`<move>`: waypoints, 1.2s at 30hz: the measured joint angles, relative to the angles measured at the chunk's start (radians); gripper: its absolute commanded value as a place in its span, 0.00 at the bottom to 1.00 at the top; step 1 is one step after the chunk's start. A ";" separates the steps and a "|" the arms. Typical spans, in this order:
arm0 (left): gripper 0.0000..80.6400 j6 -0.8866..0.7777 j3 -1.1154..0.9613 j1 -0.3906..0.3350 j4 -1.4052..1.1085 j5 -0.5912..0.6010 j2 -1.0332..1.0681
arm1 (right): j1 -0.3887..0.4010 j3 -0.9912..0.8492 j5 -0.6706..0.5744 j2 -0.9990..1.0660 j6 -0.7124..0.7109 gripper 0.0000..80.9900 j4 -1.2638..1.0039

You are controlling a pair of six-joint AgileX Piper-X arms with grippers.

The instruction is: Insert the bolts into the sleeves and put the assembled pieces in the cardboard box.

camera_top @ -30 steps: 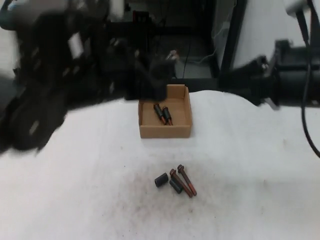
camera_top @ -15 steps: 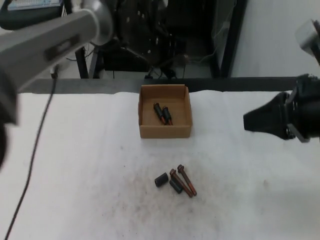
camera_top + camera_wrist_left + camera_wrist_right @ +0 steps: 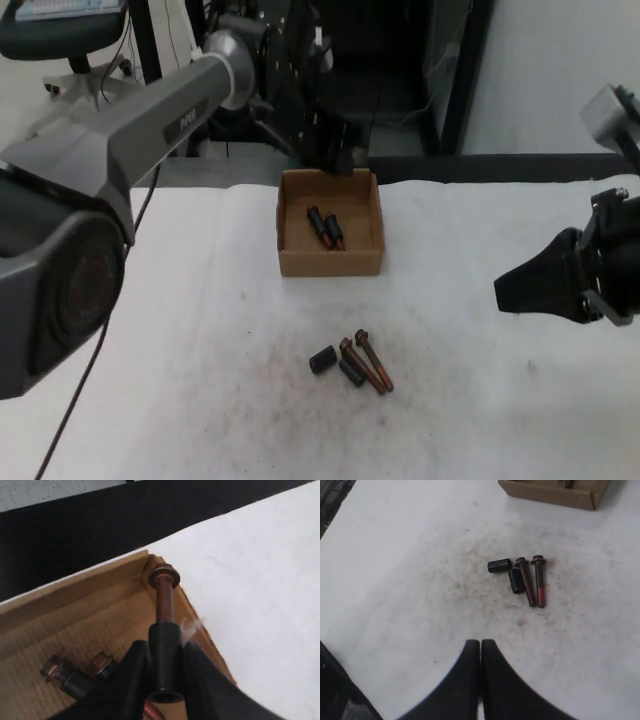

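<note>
Left gripper [image 3: 165, 654]: clamped on sleeved bolt [image 3: 164, 630], above cardboard box [image 3: 80, 592] far rim, likely for release inside
Right gripper [image 3: 480, 650]: fingers together, empty, near loose bolts [image 3: 535, 580], sleeves [image 3: 499, 565]
Box contents: two assembled pieces [image 3: 325, 228]

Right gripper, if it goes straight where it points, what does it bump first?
Probably the white cloth, just short of the loose sleeves and bolts. The right gripper, shut, aims toward them; depth is hard to judge.

Brown cardboard box [image 3: 330, 264], black sleeves [image 3: 322, 359], reddish bolts [image 3: 375, 361]
</note>
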 measured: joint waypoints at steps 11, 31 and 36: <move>0.27 0.169 0.060 0.020 0.178 -0.063 0.026 | 0.000 0.000 0.036 0.000 -0.005 0.01 0.002; 0.14 0.059 -0.012 0.028 0.256 -0.065 0.014 | 0.000 0.000 0.038 0.000 -0.021 0.01 0.030; 0.00 0.133 -0.040 0.028 0.315 -0.074 -0.075 | 0.000 0.000 0.038 0.000 -0.021 0.01 0.030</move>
